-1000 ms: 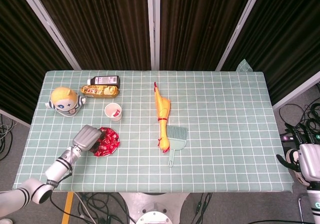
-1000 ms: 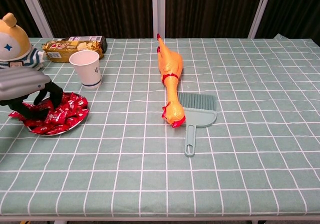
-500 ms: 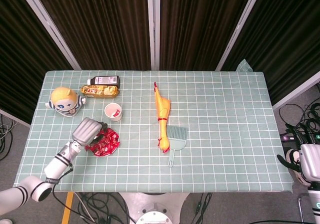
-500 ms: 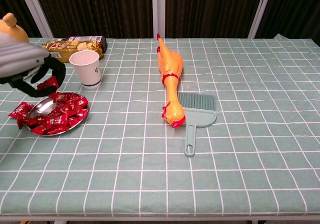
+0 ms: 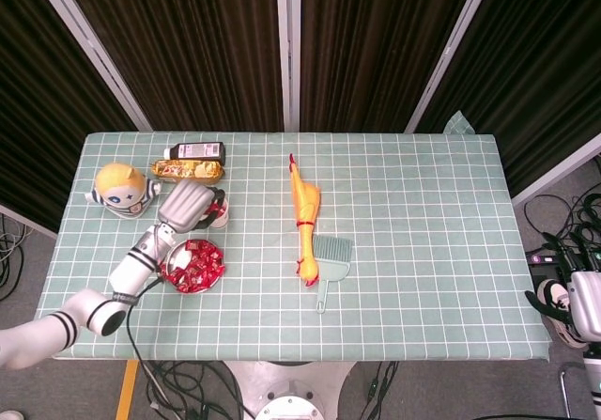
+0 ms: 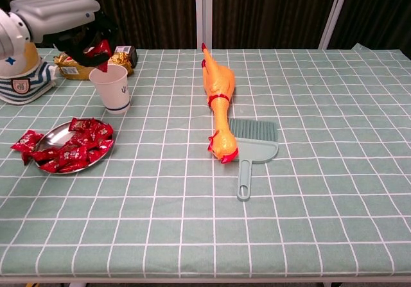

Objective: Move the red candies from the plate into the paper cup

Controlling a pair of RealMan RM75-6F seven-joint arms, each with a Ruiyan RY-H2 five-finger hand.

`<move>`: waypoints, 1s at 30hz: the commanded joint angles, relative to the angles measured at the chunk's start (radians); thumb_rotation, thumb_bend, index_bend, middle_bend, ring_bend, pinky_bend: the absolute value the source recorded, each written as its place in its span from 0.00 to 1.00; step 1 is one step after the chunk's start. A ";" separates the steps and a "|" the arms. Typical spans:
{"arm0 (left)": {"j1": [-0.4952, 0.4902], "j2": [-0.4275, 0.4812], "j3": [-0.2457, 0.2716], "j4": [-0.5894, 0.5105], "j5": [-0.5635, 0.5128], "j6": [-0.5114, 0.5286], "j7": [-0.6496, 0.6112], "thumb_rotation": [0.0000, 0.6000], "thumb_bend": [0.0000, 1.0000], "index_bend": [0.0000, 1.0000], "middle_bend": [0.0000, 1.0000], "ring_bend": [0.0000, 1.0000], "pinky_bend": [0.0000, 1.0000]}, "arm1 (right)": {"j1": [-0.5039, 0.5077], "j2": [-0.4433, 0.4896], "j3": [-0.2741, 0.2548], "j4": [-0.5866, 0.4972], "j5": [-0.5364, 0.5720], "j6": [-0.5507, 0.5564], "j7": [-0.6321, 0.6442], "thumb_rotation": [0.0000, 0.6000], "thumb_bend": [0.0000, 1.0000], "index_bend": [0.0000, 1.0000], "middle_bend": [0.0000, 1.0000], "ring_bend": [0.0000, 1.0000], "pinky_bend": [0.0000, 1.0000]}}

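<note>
The left hand (image 6: 70, 24) hovers directly above the paper cup (image 6: 110, 88), its fingers pinching one red candy (image 6: 99, 48) just over the rim. The plate (image 6: 48, 134), with the remaining red candies (image 6: 70, 149) heaped on it, sits at about seven o'clock from the cup. This looks like the drop step: the next move calls for letting the fingers part while centred over the mouth. The right hand (image 5: 573, 307) idles off the table's right edge; it is open, not clenched.

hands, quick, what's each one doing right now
Left hand: holds a red candy above the paper cup.
Right hand: idles open off the table's right edge.
</note>
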 commanded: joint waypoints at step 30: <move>0.083 0.080 0.021 -0.166 -0.142 0.100 0.167 1.00 0.37 0.33 0.43 0.39 0.67 | 0.001 0.000 0.005 0.008 0.002 -0.003 0.009 1.00 0.09 0.14 0.27 0.09 0.30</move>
